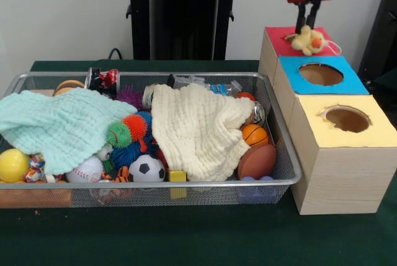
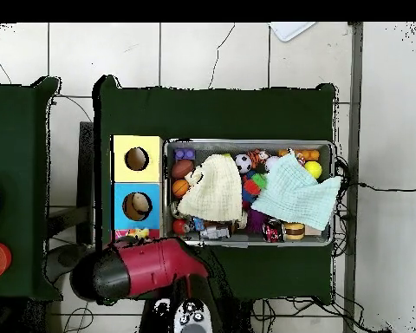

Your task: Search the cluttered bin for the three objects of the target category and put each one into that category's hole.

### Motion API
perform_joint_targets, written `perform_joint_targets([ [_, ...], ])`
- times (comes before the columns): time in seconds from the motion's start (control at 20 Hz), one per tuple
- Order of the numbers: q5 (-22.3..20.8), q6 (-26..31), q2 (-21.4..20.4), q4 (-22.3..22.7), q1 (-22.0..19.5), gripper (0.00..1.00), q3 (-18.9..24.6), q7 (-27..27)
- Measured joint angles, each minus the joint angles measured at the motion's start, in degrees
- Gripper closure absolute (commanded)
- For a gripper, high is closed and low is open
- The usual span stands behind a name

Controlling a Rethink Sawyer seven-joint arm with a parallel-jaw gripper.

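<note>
a: where's the gripper (image 1: 308, 25) right now?

b: in the front view it hangs at the far right, over the red-topped box (image 1: 278, 43). its fingers come down narrow onto a small yellow plush duck (image 1: 309, 40), which hangs from them above the red top, near the hole.

a: so the duck isn't in yet?

b: not as far as i can see. its body shows above the red surface, so i'd judge this drop as in hand, not finished.

a: and the other holes?

b: the blue-topped box (image 1: 344, 82) is next nearer, the yellow-topped box (image 1: 372, 133) nearest. from overhead, something pale seems to lie inside the blue hole, but i can't make out what. the yellow hole looks dark.

a: what's left in the bin?

b: the wire bin (image 1: 286, 154) to the left is full: a mint cloth (image 1: 59, 126) on the left and a cream cloth (image 1: 195, 129) in the middle cover a lot. a soccer ball (image 1: 146, 169), baseball (image 1: 85, 170), small basketball (image 1: 254, 134) and brown football (image 1: 257, 161) show along the near and right side.

a: any more plush toys?

b: none visible. my guess is any remaining ones hide under the cloths, so searching is left.
</note>
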Motion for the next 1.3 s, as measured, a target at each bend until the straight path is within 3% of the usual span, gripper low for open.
perform_joint_targets([
  [0.3, 0.01, -0.86, -3.60, 9.04, -0.27, 1.00, -1.18, 0.00],
  [0.5, 0.05, -6.06, -2.60, 14.25, -0.34, 1.00, -1.55, 0.00],
  [0.65, 0.05, -11.03, -0.52, 16.11, -0.27, 1.00, -1.58, 0.00],
  [0.7, 0.09, -15.56, 1.72, 17.06, -0.03, 1.00, -1.56, 0.00],
  [1.0, 1.71, -23.46, 6.34, 18.85, 1.60, 1.00, -1.55, 0.00],
  [1.3, 4.28, -21.63, 5.28, 19.50, 3.05, 1.00, -1.47, 0.00],
])
